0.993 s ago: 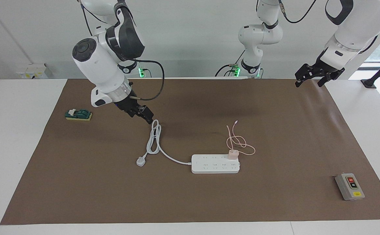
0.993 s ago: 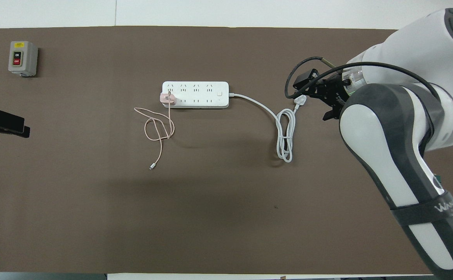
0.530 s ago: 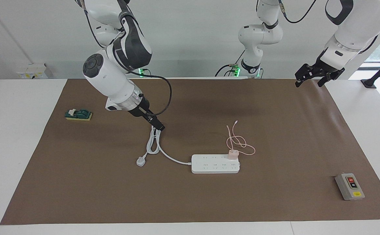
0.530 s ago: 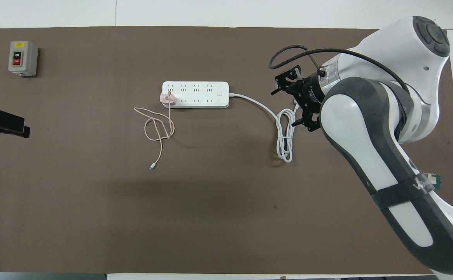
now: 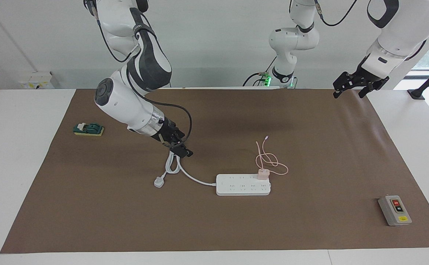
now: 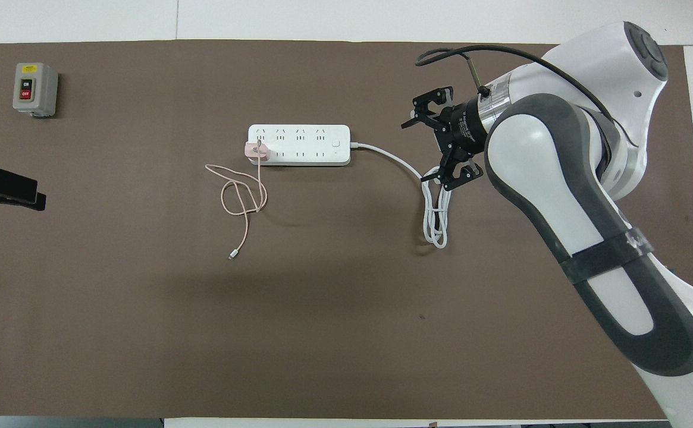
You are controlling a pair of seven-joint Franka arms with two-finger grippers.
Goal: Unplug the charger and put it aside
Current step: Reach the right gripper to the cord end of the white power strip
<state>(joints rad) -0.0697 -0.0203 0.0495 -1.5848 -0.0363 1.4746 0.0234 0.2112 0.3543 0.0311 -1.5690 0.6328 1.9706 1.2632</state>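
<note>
The charger (image 5: pixel 263 174) (image 6: pixel 257 150), a small pale pink cube, is plugged into the white power strip (image 5: pixel 243 184) (image 6: pixel 298 144) at the end toward the left arm. Its thin pink cable (image 5: pixel 269 160) (image 6: pixel 242 196) lies in loose loops on the mat, nearer to the robots than the strip. My right gripper (image 5: pixel 182 145) (image 6: pixel 426 148) hangs open over the coiled white cord (image 5: pixel 173 165) (image 6: pixel 435 214), a short way off the strip's other end, holding nothing. My left gripper (image 5: pixel 348 92) (image 6: pixel 7 189) waits open and empty above the mat's edge at the left arm's end.
The strip's white three-pin plug (image 5: pixel 158 182) lies on the brown mat (image 5: pixel 214 228) beside the coil. A grey switch box (image 5: pixel 394 210) (image 6: pixel 35 89) stands far from the robots at the left arm's end. A green item on a yellow pad (image 5: pixel 88 129) sits at the right arm's end.
My right gripper has swung from beside the cord coil to over it, closer to the power strip, and has turned. The left arm, charger and strip have not moved.
</note>
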